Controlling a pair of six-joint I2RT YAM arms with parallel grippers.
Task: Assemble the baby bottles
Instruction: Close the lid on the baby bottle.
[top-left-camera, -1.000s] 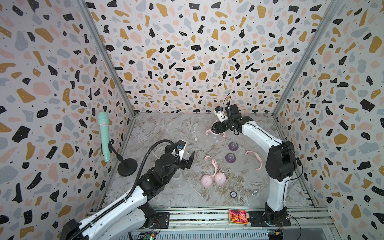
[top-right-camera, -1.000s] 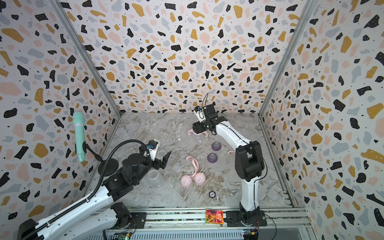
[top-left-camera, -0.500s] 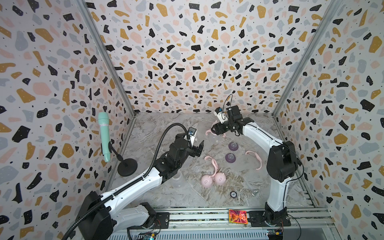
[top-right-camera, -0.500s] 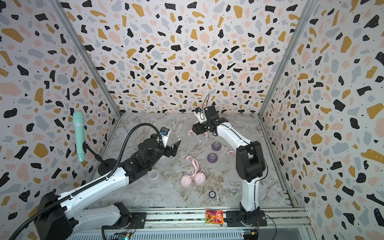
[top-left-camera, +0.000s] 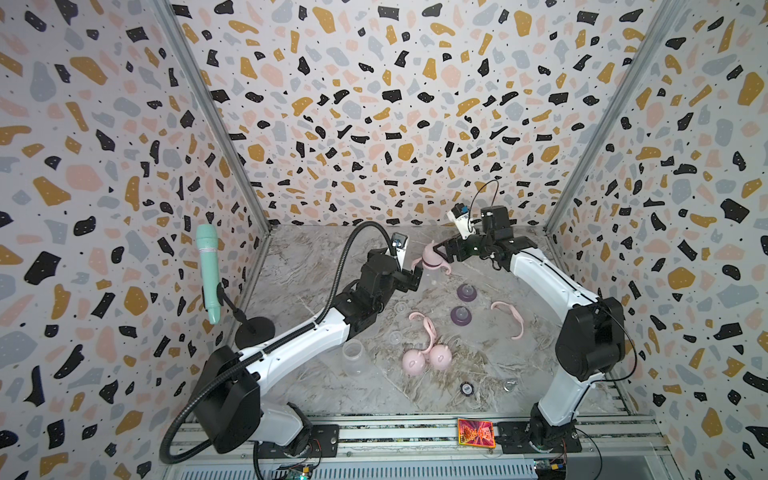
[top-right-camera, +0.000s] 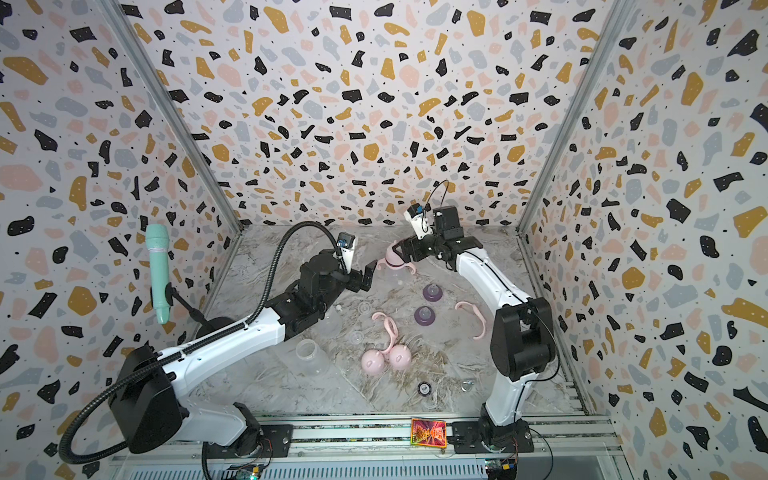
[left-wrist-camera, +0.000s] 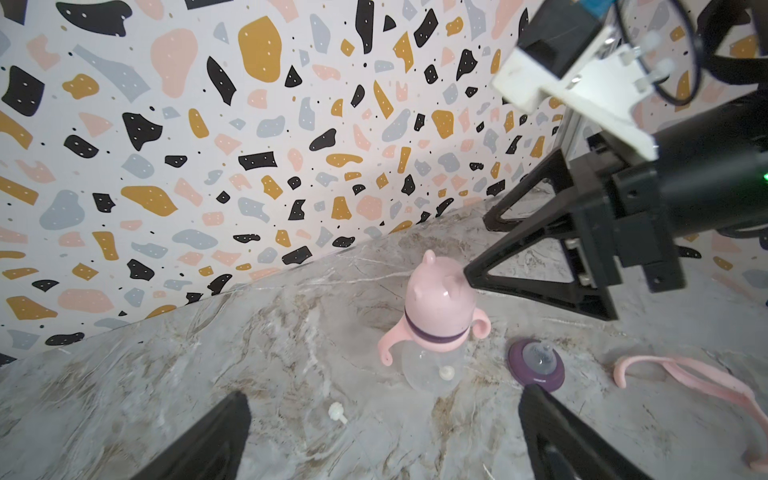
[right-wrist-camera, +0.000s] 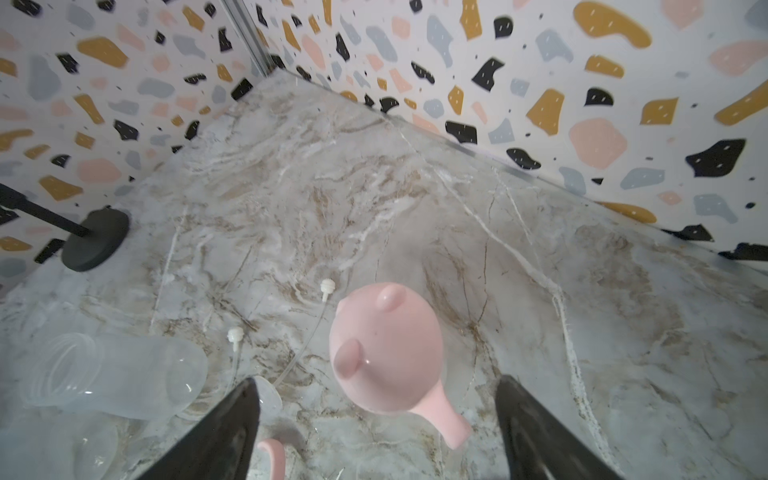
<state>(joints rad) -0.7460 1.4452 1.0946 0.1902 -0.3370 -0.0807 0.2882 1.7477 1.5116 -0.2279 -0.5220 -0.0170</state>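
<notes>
Black against pink, the right pincer (right-wrist-camera: 376, 384) is hanging spread wide beside the eared cap of the assembled baby bottle (left-wrist-camera: 436, 316), not clamping it. The left pincer (left-wrist-camera: 384, 395) is gaping fully, empty, facing that bottle, which is standing upright near the worktop's (top-left-camera: 299, 266) far edge. Mid-worktop, purple teat collars (top-left-camera: 465, 292) (top-left-camera: 460, 316), handle rings (top-left-camera: 426, 328) (top-left-camera: 509, 318), loose caps (top-left-camera: 413, 361) (top-left-camera: 439, 356) and a clear bottle body (top-left-camera: 355, 357) are lying apart.
</notes>
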